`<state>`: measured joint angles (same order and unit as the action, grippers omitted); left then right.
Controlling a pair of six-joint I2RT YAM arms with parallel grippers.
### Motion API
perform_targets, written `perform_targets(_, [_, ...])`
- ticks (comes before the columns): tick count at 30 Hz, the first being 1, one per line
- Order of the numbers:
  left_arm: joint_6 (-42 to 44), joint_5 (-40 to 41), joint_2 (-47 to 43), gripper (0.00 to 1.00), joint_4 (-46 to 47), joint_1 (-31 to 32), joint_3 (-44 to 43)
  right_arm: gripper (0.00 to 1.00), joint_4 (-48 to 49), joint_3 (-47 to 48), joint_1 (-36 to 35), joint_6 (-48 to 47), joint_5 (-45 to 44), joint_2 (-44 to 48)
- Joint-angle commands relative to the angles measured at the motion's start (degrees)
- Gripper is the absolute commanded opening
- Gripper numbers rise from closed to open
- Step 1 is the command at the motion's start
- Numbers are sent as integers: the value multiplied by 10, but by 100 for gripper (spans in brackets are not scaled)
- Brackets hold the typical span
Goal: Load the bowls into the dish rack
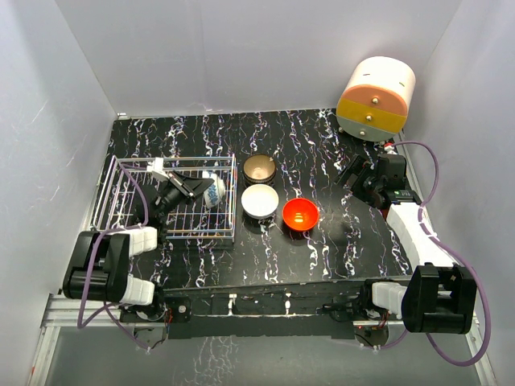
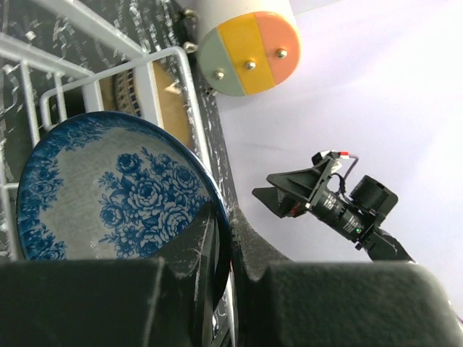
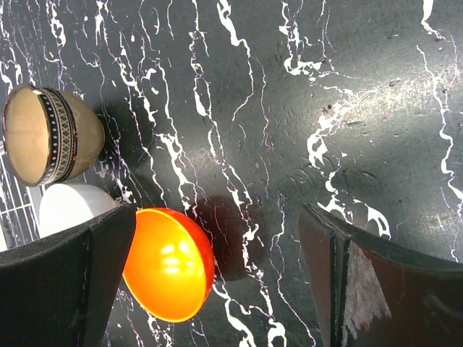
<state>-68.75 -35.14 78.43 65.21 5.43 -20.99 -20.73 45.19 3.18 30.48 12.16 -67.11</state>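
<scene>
Overhead view looks down on the table [image 1: 322,145]; wrist views sit close (right shares the red bowl [image 3: 170,264]).

Three bowls [image 1: 260,201] just right of dish rack [image 1: 111,181]

A blue-floral bowl [image 2: 108,195], red-orange bowl [image 1: 300,214], white bowl [image 1: 260,200], gold bowl [image 1: 259,168], white-veined black table [image 1: 322,161].

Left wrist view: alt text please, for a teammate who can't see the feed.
The left tool is shut on the rim of the blue-and-white floral bowl, holding it at the dish rack's wire corner. Behind the wires sits the brown bowl, with the cream-and-orange cabinet beyond and the right arm at right.
</scene>
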Motion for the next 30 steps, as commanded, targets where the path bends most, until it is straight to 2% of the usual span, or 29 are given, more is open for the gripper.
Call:
perform_targets(1, [-28,-4,27,0,94,-12,19,98,33,-4,4,-5,-6,13])
perform_targets(10, [-29,-3,19,0,86,-45,74,98,35,-5,5,-6,-6,6])
perform_targets(20, [18,-12,-36,0,-14,-93,104,98,37,-2,4,-5,-6,0])
perform_targets(23, [43,-4,-62,4,-65,-104,106,98,37,0,5,-5,-5,-1])
perform_targets(26, [79,8,-93,14,-125,-108,104,98,37,1,4,-6,-6,-3])
perform_targets(30, [87,0,-89,24,-137,-113,102,98,37,0,5,-6,-8,-10])
